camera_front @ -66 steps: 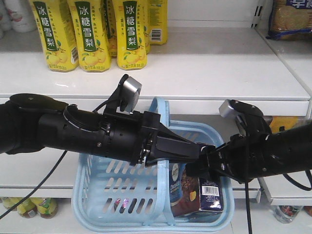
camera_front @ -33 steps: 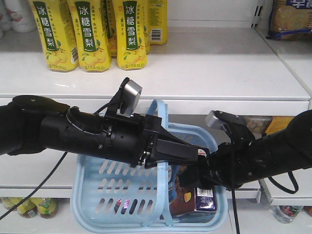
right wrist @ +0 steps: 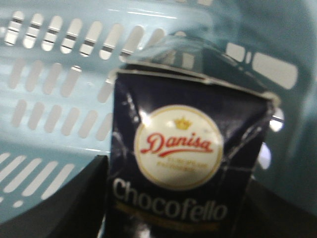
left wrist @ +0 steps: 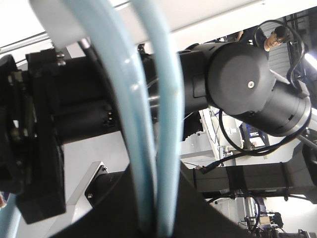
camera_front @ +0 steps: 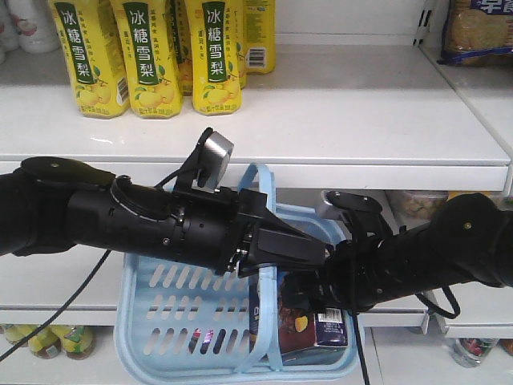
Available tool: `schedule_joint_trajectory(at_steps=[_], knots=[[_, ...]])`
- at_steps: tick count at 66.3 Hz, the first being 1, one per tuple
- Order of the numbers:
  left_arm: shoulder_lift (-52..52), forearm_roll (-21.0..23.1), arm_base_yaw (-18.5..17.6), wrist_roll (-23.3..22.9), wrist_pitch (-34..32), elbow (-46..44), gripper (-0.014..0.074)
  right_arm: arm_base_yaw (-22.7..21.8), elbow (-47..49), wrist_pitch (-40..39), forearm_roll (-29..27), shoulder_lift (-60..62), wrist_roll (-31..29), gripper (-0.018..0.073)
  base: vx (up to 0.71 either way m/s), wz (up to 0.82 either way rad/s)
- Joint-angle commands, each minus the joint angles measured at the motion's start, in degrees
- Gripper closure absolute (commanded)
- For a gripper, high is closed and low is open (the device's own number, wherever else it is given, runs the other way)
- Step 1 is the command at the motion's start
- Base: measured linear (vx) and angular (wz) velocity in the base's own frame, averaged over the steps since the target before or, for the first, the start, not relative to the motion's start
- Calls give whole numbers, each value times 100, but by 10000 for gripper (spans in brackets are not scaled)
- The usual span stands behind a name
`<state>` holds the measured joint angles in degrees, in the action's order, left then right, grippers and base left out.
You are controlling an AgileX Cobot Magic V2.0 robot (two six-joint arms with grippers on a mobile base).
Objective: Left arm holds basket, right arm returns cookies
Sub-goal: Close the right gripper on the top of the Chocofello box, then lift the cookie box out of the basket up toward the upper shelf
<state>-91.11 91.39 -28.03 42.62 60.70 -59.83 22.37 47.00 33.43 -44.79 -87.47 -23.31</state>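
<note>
now the right tool (camera_front: 309, 295) is being sunk deeper into the basket (camera_front: 160, 309) and clenched on the cookies (right wrist: 178, 163) for lifting, its handle (left wrist: 168, 99) being gripped by the left tool (camera_front: 322, 250).

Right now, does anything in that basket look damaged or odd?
Yes: the Chocofello cookie box standing in the light blue basket looks battered. Its top edge is dented and pale creases run across its upper corners, as the right wrist view shows.

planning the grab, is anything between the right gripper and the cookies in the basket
Nothing visible does. In the right wrist view the cookies sit directly ahead of the right gripper, its dark fingers on either side, inside the basket.
</note>
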Motion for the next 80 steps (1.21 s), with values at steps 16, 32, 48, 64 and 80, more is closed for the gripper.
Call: schedule_joint_trajectory(at_steps=[16,32,48,64,80], knots=[[344,1017,28,263,260,-251,599,-22,114,-393,79,101,-40,423,0,0],[344,1017,28,263,260,-251,599,-28,114,-335,79,160,-23,533,0,0],[344,1017,28,263,260,-251,599,-187,114,-206,110,824,231,537,0,0],[344,1017,28,263,260,-251,599,-456,114,289,291,1698,380,535,0,0],[344,1017,28,263,260,-251,599,-594,114,762,843,2523,784,528,0,0]])
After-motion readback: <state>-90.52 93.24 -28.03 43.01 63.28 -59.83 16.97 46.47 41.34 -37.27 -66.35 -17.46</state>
